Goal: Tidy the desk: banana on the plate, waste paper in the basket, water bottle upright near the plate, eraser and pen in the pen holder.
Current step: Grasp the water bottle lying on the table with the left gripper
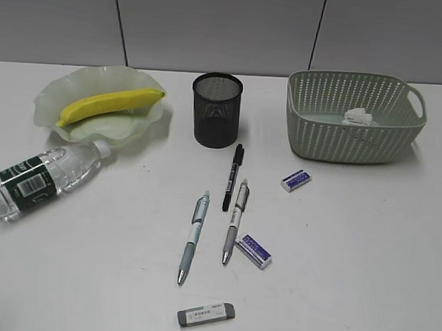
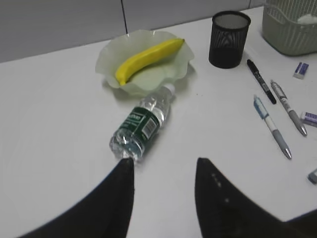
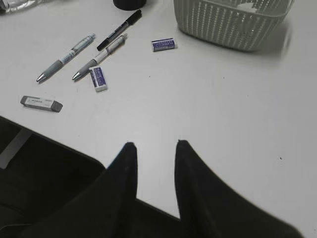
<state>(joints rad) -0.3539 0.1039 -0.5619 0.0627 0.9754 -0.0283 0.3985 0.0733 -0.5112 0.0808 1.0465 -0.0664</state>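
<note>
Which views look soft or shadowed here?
Exterior view: sharp, evenly lit, soft shadow under the basket. Left wrist view: slightly soft, bottle label still readable as a block. Right wrist view: dim, the open right gripper dark and featureless.

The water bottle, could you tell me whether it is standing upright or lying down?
Lying down: the water bottle rests on its side on the desk, cap toward the plate.

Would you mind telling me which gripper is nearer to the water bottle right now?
Left. The left gripper hovers open just behind the base of the lying bottle. The right gripper is open over bare desk, with the bottle barely in its view's far top-left corner.
</note>
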